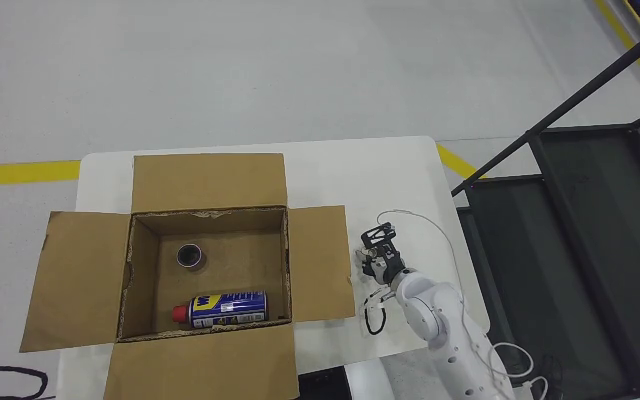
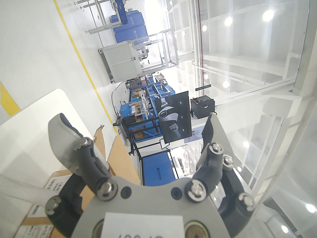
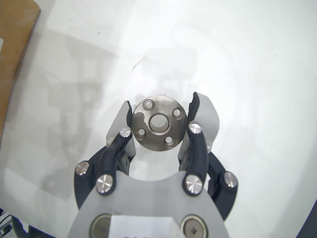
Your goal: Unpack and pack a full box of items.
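Observation:
An open cardboard box [image 1: 208,180] lies on the white table [image 1: 400,180] with its four flaps spread. Inside it are a blue and yellow spray can [image 1: 225,308] with a red cap, lying on its side, and a small metal cylinder [image 1: 190,256] standing on end. To the right of the box, low over the table, my right gripper [image 1: 378,250] [image 3: 161,99] is shut on a round metal flange [image 3: 158,141] with several bolt holes and a central bore. My left gripper [image 2: 135,120] points up into the room, open and holding nothing, with the box flaps [image 2: 121,154] beside it.
A thin white cable [image 1: 430,225] loops over the table beside the right arm. A dark metal platform with a rail [image 1: 560,230] stands just past the table's right edge. Bare tabletop [image 3: 173,38] lies ahead of the flange, and a box flap's edge [image 3: 14,38] is close by.

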{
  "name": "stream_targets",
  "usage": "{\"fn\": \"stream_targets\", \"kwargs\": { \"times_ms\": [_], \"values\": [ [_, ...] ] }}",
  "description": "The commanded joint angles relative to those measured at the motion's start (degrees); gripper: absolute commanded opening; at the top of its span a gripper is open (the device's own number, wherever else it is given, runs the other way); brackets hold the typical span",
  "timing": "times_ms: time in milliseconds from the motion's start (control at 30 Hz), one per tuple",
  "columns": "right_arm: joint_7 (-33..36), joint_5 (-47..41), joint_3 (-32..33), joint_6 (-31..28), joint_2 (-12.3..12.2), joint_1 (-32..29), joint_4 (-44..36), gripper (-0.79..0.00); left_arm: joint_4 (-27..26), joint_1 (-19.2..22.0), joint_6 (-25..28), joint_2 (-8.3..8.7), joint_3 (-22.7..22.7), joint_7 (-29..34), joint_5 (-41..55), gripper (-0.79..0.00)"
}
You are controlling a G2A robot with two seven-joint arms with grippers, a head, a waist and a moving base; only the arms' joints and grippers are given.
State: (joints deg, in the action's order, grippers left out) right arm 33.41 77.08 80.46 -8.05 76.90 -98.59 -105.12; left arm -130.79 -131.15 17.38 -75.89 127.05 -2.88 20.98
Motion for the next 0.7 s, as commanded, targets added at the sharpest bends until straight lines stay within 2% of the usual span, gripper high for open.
{"fn": "stream_targets", "kwargs": {
  "times_ms": [0,267,667],
  "values": [
    [0.1,0.2,-0.1,0.0,-0.1,-0.1,-0.6,-0.785,0.0,0.0,0.0,0.0,0.0,0.0,0.0,0.0],
    [0.5,0.6,0.2,-0.1,-0.5,-0.5,-2.8,-0.785,0.0,0.0,0.0,0.0,0.0,0.0,0.0,0.0],
    [2.3,3.1,1.9,-0.1,-1.2,-2.3,-10.1,-0.785,0.0,0.0,0.0,0.0,0.0,0.0,0.0,0.0]
  ]
}}
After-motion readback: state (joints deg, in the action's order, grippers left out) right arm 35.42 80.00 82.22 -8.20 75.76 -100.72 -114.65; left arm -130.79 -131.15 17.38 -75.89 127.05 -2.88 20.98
